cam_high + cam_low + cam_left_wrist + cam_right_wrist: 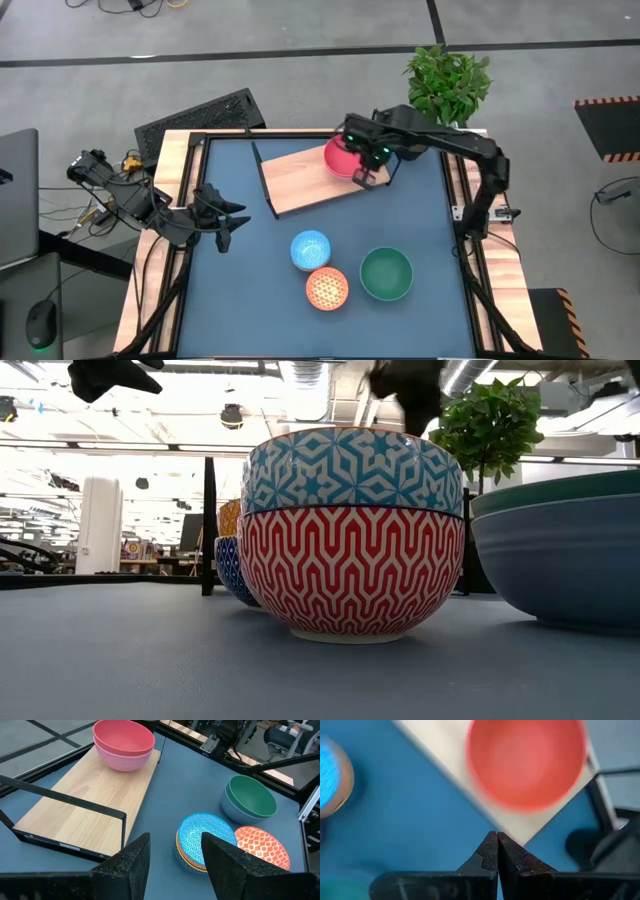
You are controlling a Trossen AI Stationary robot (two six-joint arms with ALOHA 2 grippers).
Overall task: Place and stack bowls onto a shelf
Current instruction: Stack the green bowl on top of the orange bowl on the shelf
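pink bowl [338, 157] on shelf [300, 180] | right pincer [362, 178] beside it (closed)

Robotics lab or workshop, grey concrete floor [300, 25] with black tape lines across the top, hazard-striped marking [607, 101] at right, laptop [15, 195] at left, ceiling ducts [300, 372] overhead

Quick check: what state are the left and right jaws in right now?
Left gripper: open, empty, beside the shelf.
Right gripper: shut, empty, over the shelf near the pink bowl.
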